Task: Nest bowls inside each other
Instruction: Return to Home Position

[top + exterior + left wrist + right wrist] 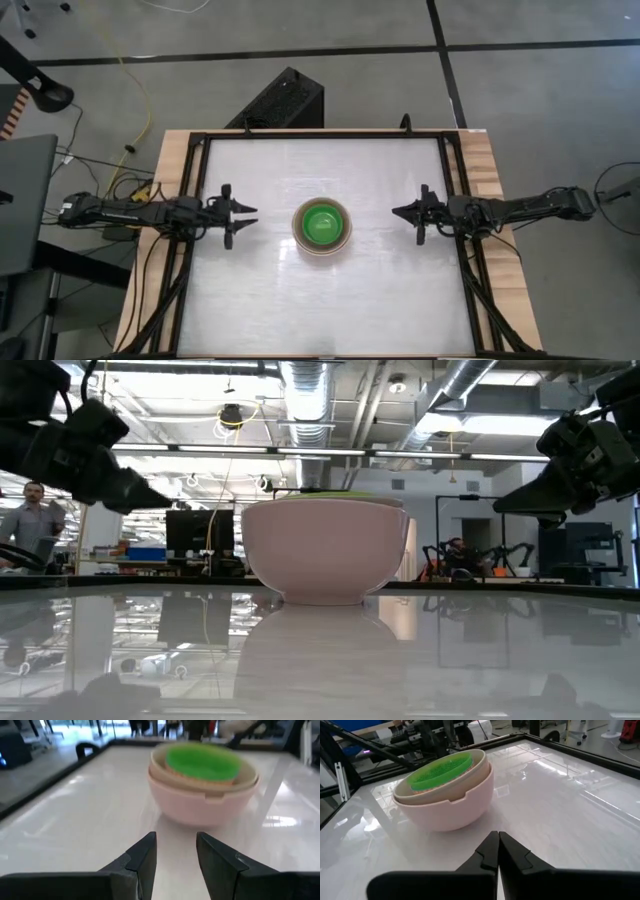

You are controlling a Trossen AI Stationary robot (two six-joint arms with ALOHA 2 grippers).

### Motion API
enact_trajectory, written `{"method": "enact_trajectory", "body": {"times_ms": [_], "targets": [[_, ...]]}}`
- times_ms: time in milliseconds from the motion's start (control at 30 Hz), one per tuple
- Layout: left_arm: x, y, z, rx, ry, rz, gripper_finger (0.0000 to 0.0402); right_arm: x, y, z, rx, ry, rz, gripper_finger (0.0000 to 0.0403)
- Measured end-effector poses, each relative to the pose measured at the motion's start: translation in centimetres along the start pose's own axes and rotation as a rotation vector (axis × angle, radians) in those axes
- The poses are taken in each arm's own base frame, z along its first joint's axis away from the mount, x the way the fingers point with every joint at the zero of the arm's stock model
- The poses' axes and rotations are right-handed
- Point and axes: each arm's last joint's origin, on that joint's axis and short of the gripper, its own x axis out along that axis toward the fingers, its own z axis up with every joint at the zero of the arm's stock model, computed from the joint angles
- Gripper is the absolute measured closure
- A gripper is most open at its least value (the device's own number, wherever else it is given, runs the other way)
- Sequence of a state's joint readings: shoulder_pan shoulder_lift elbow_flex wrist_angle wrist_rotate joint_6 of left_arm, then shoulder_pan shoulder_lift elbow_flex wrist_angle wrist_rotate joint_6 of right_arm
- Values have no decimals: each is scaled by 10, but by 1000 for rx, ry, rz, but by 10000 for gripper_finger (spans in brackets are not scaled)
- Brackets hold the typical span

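Nesting looks done, just the retreat to go

Left end effector [245,215] hangs a little open and empty. The bowls [322,227] sit nested mid bench [260,300], green innermost. Right end effector [400,211] is pinched closed on nothing. I'd guess both arms just need to pull back home.

It was a robotics lab: exposed ducts [310,388] ran overhead, a monitor [190,530] and another robot rig [478,556] stood behind the desk [500,660], and a yellow cable [128,90] crossed the concrete floor [540,90].
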State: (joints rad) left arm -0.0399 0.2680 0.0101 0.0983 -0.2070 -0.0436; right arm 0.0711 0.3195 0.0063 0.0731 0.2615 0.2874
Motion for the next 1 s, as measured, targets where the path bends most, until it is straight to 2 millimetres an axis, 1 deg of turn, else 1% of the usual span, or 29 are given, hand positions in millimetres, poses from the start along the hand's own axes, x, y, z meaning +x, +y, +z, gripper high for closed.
{"method": "enact_trajectory", "body": {"times_ms": [100,233,400,600,1000], "targets": [[0,0,-4,5,44,1,274,0,0,0,0,1,0,375],[0,0,-2,-10,18,-1,274,0,0,0,-1,4,-1,375],[0,0,-2,-22,34,2,274,0,0,-1,0,5,-2,375],[0,0,-4,8,55,3,274,0,0,-1,0,7,-2,375],[0,0,-4,8,60,3,274,0,0,-1,-1,10,-3,375]]}}
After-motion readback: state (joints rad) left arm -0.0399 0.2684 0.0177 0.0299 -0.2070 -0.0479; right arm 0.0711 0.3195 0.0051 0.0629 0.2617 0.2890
